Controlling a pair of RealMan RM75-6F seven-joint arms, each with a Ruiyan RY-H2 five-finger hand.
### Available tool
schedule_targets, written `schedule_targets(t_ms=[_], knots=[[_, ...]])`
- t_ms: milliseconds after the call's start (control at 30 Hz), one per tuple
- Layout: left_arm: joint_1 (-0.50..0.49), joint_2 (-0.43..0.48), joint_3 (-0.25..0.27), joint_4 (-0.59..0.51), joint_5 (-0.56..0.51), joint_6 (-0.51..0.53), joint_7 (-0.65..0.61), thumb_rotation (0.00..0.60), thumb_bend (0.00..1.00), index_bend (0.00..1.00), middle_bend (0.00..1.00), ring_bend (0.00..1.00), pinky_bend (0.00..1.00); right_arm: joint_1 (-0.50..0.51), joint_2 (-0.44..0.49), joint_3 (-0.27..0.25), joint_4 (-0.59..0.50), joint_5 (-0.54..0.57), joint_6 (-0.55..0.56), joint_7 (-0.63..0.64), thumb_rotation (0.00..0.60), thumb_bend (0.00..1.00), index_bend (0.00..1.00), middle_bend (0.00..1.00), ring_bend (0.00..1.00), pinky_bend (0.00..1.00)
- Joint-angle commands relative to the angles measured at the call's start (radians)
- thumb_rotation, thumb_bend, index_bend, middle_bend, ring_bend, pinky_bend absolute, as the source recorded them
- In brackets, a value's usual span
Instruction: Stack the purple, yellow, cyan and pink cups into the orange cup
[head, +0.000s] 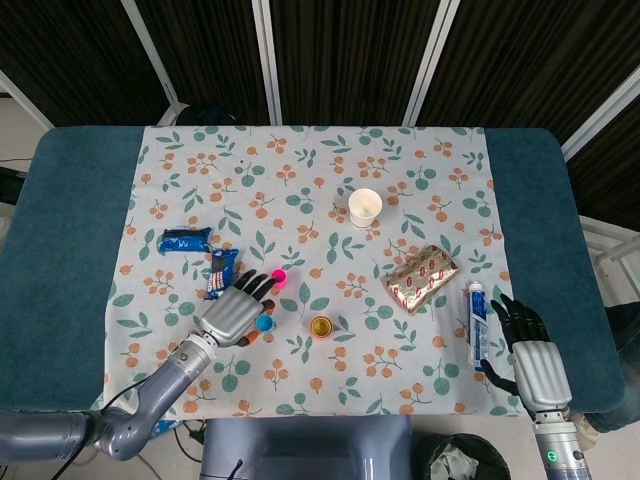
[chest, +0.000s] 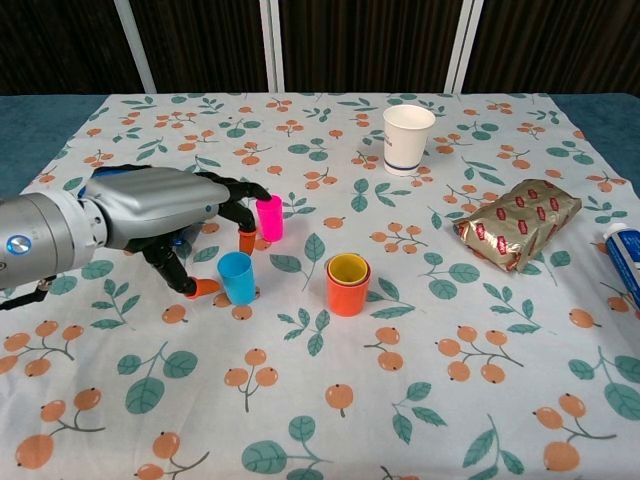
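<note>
Left of the orange cup (chest: 347, 293), holding one yellow cup (chest: 348, 267), stand one cyan cup (chest: 237, 277) and one pink cup (chest: 268, 217). The left hand (chest: 160, 210) is spread wide around the cyan cup, holding nothing; the right hand (head: 530, 352) rests empty, fingers apart.

Table (head: 70, 230) with teal surface, covered by a floral cloth (chest: 330, 400), on which stood a cyan cup (chest: 237, 277), pink cup (chest: 268, 217), orange cup (chest: 347, 289), paper cup (chest: 408, 139), and lay a gold packet (chest: 517, 221), toothpaste tube (head: 476, 322), two blue wrappers (head: 187, 240).

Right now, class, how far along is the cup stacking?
Done: the yellow cup sits inside the orange cup; purple is not visible. In hand: the left hand is spread around the cyan cup, not clearly gripping it. Left: cyan and the pink cup.
</note>
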Motion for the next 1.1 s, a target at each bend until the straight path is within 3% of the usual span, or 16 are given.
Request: schedule_targets(t_ms=[33, 633, 1100], knots=[[-0.002, -0.003, 0.002, 0.001, -0.002, 0.002, 0.001, 0.600, 0.30, 0.42, 0.01, 0.00, 0.00, -0.002, -0.001, 0.002, 0.000, 0.000, -0.003, 0.000, 0.600, 0.36, 0.01, 0.00, 0.00, 0.10], [-0.008, -0.004, -0.003, -0.009, 0.019, 0.021, -0.029, 0.600, 0.33, 0.46, 0.04, 0.00, 0.00, -0.012, -0.003, 0.015, -0.002, -0.009, -0.008, 0.003, 0.600, 0.36, 0.01, 0.00, 0.00, 0.10], [-0.056, 0.011, -0.080, -0.127, 0.032, 0.048, -0.012, 0.600, 0.33, 0.46, 0.04, 0.00, 0.00, -0.018, -0.001, 0.024, -0.003, -0.010, -0.011, 0.004, 0.600, 0.36, 0.01, 0.00, 0.00, 0.10]])
